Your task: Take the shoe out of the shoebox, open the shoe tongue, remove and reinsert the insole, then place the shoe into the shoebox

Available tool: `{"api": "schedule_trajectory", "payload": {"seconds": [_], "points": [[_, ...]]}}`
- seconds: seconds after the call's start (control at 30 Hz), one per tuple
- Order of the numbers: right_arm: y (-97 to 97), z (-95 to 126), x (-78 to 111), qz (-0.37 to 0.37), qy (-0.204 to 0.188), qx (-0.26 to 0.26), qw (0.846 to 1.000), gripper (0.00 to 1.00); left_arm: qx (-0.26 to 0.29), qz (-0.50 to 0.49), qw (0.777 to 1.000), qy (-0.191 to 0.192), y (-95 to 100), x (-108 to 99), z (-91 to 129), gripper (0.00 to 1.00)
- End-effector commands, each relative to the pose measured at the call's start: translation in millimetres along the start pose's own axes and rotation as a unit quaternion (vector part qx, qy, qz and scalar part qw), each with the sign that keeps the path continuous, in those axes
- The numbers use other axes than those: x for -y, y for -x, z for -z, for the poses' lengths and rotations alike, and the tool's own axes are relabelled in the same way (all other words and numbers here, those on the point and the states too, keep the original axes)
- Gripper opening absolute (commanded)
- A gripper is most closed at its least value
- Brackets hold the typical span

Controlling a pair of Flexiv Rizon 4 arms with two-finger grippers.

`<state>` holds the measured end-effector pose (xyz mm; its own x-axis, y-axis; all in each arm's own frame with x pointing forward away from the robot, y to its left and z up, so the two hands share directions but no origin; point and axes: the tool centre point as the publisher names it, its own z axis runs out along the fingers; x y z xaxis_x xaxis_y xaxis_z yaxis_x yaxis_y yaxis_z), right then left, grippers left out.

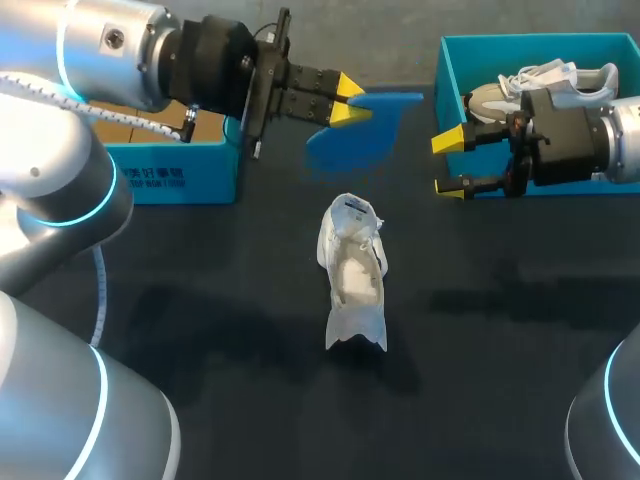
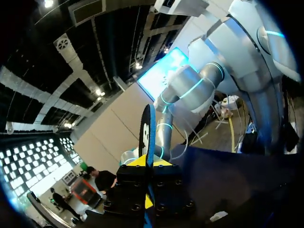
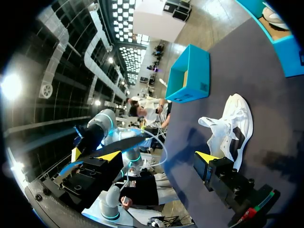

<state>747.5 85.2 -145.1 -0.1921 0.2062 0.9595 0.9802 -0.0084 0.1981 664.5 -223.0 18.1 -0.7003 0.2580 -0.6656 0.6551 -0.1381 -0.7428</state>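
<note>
A white shoe (image 1: 353, 270) lies on the dark table near the middle, its tongue pulled open; the right wrist view has this shoe (image 3: 233, 128) ahead of the fingers. My left gripper (image 1: 348, 106) hangs above the table behind the shoe, shut on a blue insole (image 1: 362, 138) that sticks out beyond its tips. From the left wrist, the insole (image 2: 148, 135) stands edge-on between the fingers of that gripper (image 2: 148, 162). At the right, in front of the teal shoebox (image 1: 452, 88), my right gripper (image 1: 449, 164) is open and holds nothing; its own view shows the same gripper (image 3: 157, 156).
A second shoe (image 1: 545, 85) lies inside the right shoebox. Another teal box (image 1: 175, 170) with a cardboard lining stands at the back left, under my left arm; the right wrist view also takes in that box (image 3: 187, 73).
</note>
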Motion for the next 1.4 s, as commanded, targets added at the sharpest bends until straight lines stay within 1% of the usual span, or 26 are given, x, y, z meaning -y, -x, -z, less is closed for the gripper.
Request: {"api": "schedule_trajectory", "payload": {"seconds": [0.03, 0.47, 0.5, 0.53, 0.6, 0.63, 0.67, 0.7, 0.73, 0.8, 0.83, 0.87, 0.9, 0.93, 1.0, 1.07, 1.1, 1.17, 1.2, 1.23, 1.27, 1.37, 1.4], "points": [[0.4, -0.9, -0.3, 0.000, 0.000, 0.000, 1.000, 1.00, -0.037, -0.271, 0.962, 0.028, 5.6, -2.9, -2.0, 0.00], [0.4, -0.9, -0.3, 0.000, 0.000, 0.000, 1.000, 1.00, -0.037, -0.271, 0.962, 0.028, 5.6, -2.9, -2.0, 0.00], [0.4, -0.9, -0.3, 0.000, 0.000, 0.000, 1.000, 1.00, -0.050, -0.306, 0.950, 0.044, 2.2, -5.5, -2.8, 0.00], [0.4, -0.9, -0.3, 0.000, 0.000, 0.000, 1.000, 1.00, -0.043, -0.311, 0.948, 0.044, 0.1, -7.1, -3.3, 0.00], [0.4, -0.9, -0.3, 0.000, 0.000, 0.000, 1.000, 1.00, -0.047, -0.353, 0.932, 0.061, -3.9, -10.5, -4.6, 0.00], [0.4, -0.9, -0.3, 0.000, 0.000, 0.000, 1.000, 1.00, -0.027, -0.357, 0.932, 0.062, -4.5, -11.1, -5.0, 0.00], [0.4, -0.9, -0.3, 0.000, 0.000, 0.000, 1.000, 1.00, -0.026, -0.389, 0.918, 0.077, -5.2, -13.9, -5.7, 0.00], [0.4, -0.9, -0.3, 0.000, 0.000, 0.000, 1.000, 1.00, -0.023, -0.390, 0.917, 0.075, -6.8, -15.1, -6.2, 0.00], [0.4, -0.9, -0.3, 0.000, 0.000, 0.000, 1.000, 1.00, -0.021, -0.412, 0.907, 0.083, -8.5, -16.4, -6.6, 0.00], [0.4, -0.9, -0.3, 0.000, 0.000, 0.000, 1.000, 1.00, -0.011, -0.420, 0.903, 0.088, -12.8, -19.0, -7.9, 0.00], [0.4, -0.9, -0.3, 0.000, 0.000, 0.000, 1.000, 1.00, -0.017, -0.431, 0.897, 0.096, -16.0, -21.5, -9.0, 0.00], [0.4, -0.9, -0.3, 0.000, 0.000, 0.000, 1.000, 1.00, -0.020, -0.435, 0.895, 0.094, -19.4, -23.3, -9.4, 0.00], [0.4, -0.9, -0.3, 0.000, 0.000, 0.000, 1.000, 1.00, -0.028, -0.447, 0.889, 0.098, -23.5, -25.7, -10.1, 0.00], [0.4, -0.9, -0.3, 0.000, 0.000, 0.000, 1.000, 1.00, -0.027, -0.442, 0.891, 0.098, -27.4, -28.4, -10.6, 0.00], [0.4, -0.9, -0.3, 0.000, 0.000, 0.000, 1.000, 1.00, -0.045, -0.452, 0.885, 0.100, -36.6, -34.8, -10.4, 0.00], [0.4, -0.9, -0.3, 0.000, 0.000, 0.000, 1.000, 1.00, -0.049, -0.451, 0.886, 0.101, -44.3, -40.2, -10.0, 0.00], [0.4, -0.9, -0.3, 0.000, 0.000, 0.000, 1.000, 1.00, -0.052, -0.445, 0.889, 0.096, -47.6, -42.4, -9.9, 0.00], [-1.8, -0.2, -0.6, 0.001, 0.001, 0.003, 1.000, 1.00, -0.057, -0.451, 0.886, 0.097, -53.1, -46.8, -9.2, 0.00], [-2.5, 0.2, -0.5, 0.001, 0.002, 0.004, 1.000, 1.00, -0.058, -0.448, 0.888, 0.093, -55.1, -48.1, -9.0, 0.00], [-2.9, 0.6, -0.3, 0.001, 0.002, 0.005, 1.000, 1.00, -0.062, -0.459, 0.881, 0.093, -57.1, -49.7, -9.0, 0.00], [-3.1, 1.1, 0.0, 0.000, 0.003, 0.007, 1.000, 1.00, -0.062, -0.457, 0.883, 0.089, -58.7, -50.5, -9.3, 0.00], [-3.6, 2.2, 1.1, -0.002, 0.005, 0.010, 1.000, 1.00, -0.065, -0.476, 0.873, 0.087, -63.8, -54.6, -10.7, 0.00], [-3.9, 2.4, 1.4, -0.003, 0.006, 0.011, 1.000, 1.00, -0.070, -0.488, 0.866, 0.086, -66.1, -56.5, -11.0, 0.00]]}}
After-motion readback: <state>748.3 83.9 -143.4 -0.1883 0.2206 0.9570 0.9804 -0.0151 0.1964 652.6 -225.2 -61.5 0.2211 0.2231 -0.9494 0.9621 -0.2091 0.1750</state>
